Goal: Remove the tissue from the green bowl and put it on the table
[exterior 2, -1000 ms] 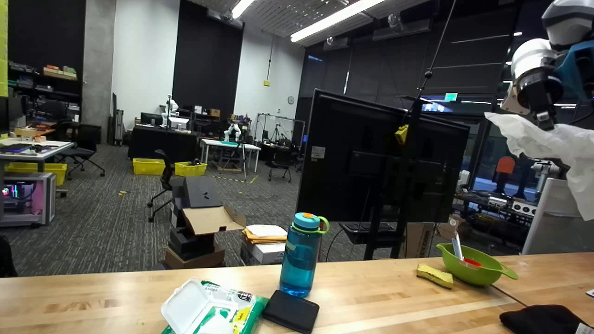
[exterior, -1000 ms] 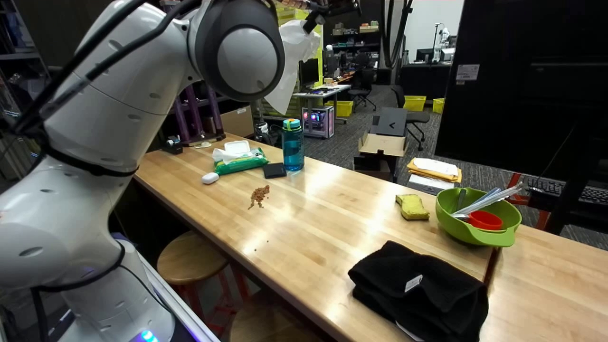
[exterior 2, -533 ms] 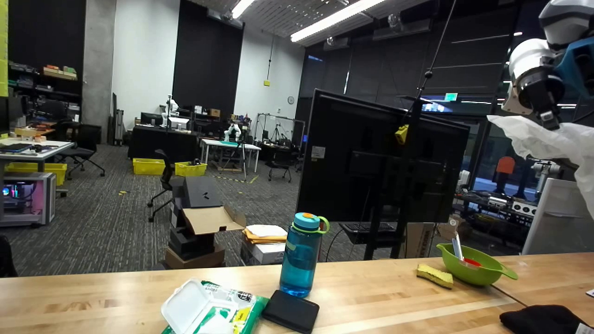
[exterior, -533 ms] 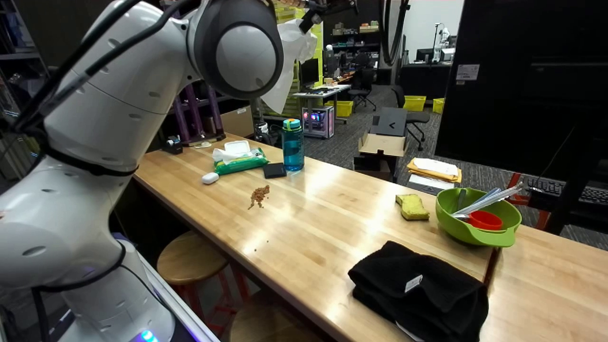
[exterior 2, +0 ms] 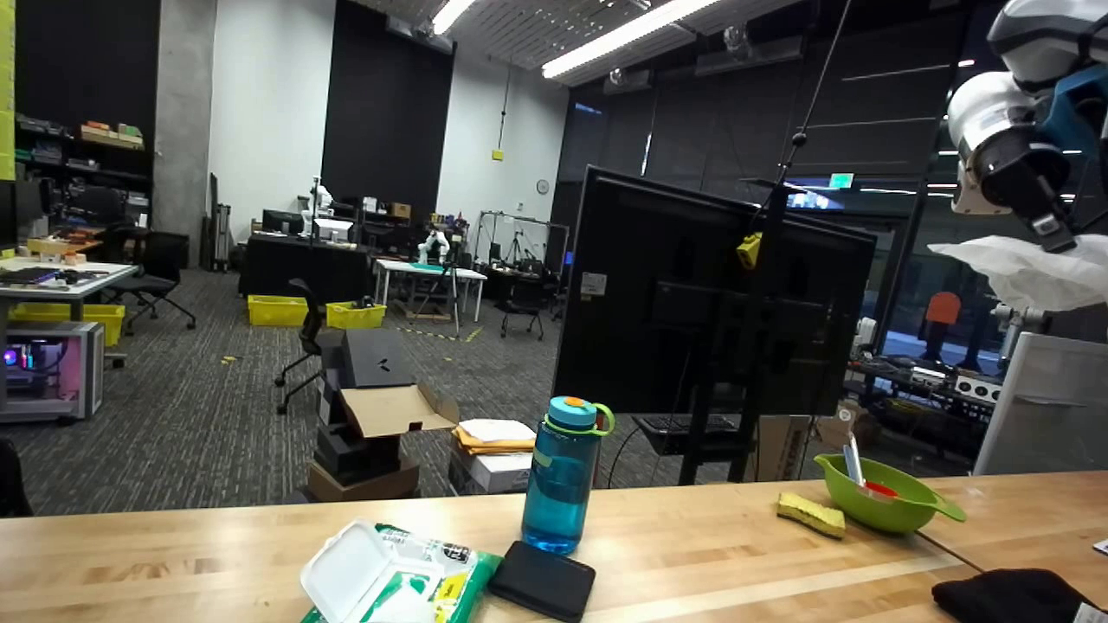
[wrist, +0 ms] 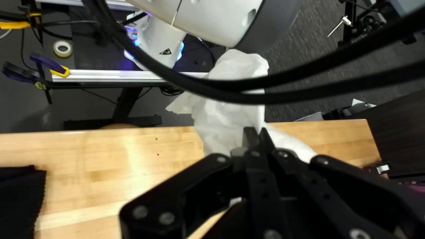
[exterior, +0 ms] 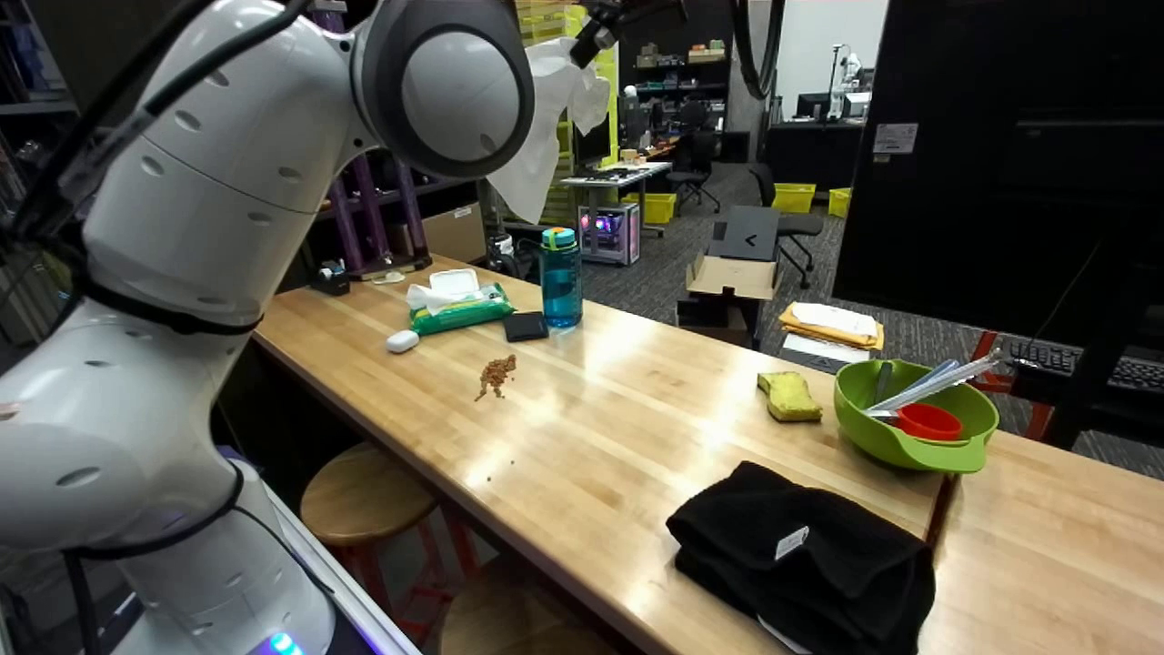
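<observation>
Pinched mid-frame by the black gripper, the crumpled white tissue should be eased onto the brown wooden table.

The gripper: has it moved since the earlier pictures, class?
Yes. In an exterior view, the gripper has shifted rightward in the picture, away from the large black screen.

In an exterior view, the arm is bent, its base set at 8 o'clock, its elbow held at 11. In the wrist view, the end effector is pinched closed, pointed toward 12.
</observation>
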`<state>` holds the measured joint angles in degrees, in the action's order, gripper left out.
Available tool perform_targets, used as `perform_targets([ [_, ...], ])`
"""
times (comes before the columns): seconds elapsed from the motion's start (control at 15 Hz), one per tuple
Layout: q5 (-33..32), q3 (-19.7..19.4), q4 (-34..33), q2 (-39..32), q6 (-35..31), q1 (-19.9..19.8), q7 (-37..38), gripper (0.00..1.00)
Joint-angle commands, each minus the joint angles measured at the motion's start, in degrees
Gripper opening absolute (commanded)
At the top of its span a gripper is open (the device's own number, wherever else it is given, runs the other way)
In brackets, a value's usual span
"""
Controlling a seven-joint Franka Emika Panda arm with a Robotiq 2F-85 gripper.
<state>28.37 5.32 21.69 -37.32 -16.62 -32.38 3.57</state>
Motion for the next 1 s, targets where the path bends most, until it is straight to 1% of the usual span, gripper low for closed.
perform_targets([
  [0.0, -5.45, -2.23, 3.78, 3.17, 0.55, 3.00, -0.80, 0.00],
  [0.6, -13.02, -4.88, 10.82, 5.36, 0.73, 8.16, -0.89, 0.00],
  [0.93, -16.71, -6.58, 14.05, 6.52, 0.73, 10.26, -1.19, 0.00],
])
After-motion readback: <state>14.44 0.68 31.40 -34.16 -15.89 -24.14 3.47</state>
